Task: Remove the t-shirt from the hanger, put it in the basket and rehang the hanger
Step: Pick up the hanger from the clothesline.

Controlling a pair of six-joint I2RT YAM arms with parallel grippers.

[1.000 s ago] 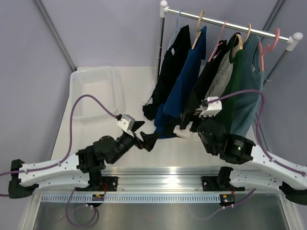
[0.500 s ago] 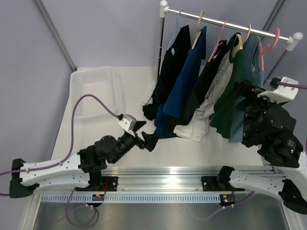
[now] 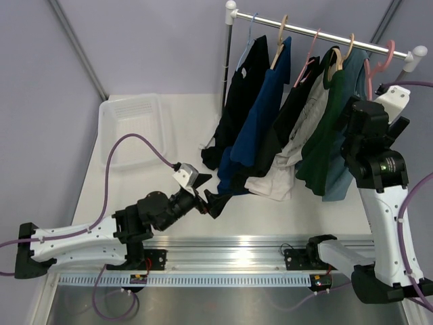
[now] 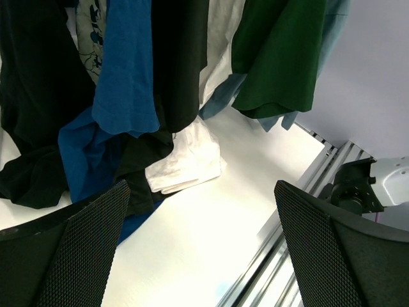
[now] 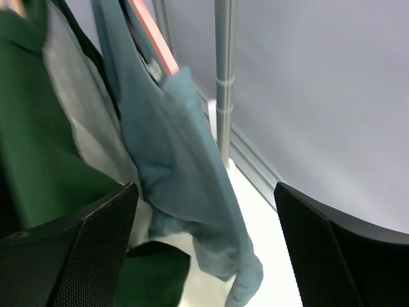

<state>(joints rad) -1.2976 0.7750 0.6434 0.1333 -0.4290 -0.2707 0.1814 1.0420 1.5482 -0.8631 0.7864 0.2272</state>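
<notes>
Teal t-shirt (image 5: 185, 192) on pink hanger (image 5: 153, 37)

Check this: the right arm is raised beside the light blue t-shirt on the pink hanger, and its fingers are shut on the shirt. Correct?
No. In the right wrist view the right fingers stand open, holding nothing; the light blue t-shirt hangs free on its pink hanger.

The overhead view looks down from the near edge across the white tabletop (image 3: 183, 122). The left wrist view, low, shows the dark green t-shirt (image 4: 275, 57) at the upper right; the right wrist view sits close against the pale blue t-shirt (image 5: 179, 166). All three share both shirts.
</notes>
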